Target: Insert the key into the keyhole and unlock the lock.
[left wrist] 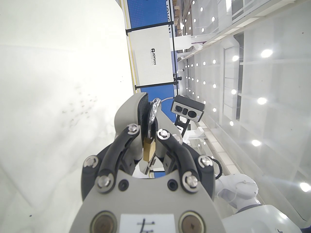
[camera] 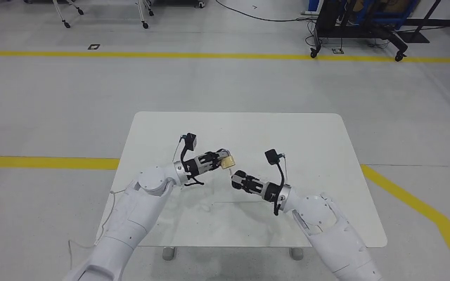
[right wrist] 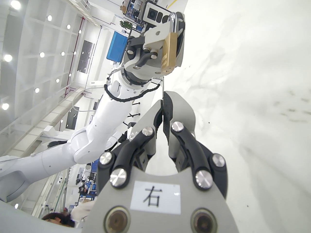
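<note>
The left pincer point(left wrist: 148, 120) is clamped on the shackle of the brass padlock point(right wrist: 168, 54), held above the table point(camera: 309, 140) at mid-frame in the top view. The right pincer point(right wrist: 164, 109), just lower right of it, is pinched shut on the key point(right wrist: 162, 89). The key's blade points at the padlock's bottom end, with the tip apparently just short of it. The padlock body looks slightly tilted off the blade's line.

Between tools: a narrow open gap separates the left tool point(camera: 225, 161) and right tool point(camera: 236, 177), both above the mid surface point(camera: 302, 140)
In the way: lock point(camera: 228, 163) pinched in the left tool, just ahead of the key point(right wrist: 163, 87) gripped by the right tool
Around: white surface spreads to every side
</note>
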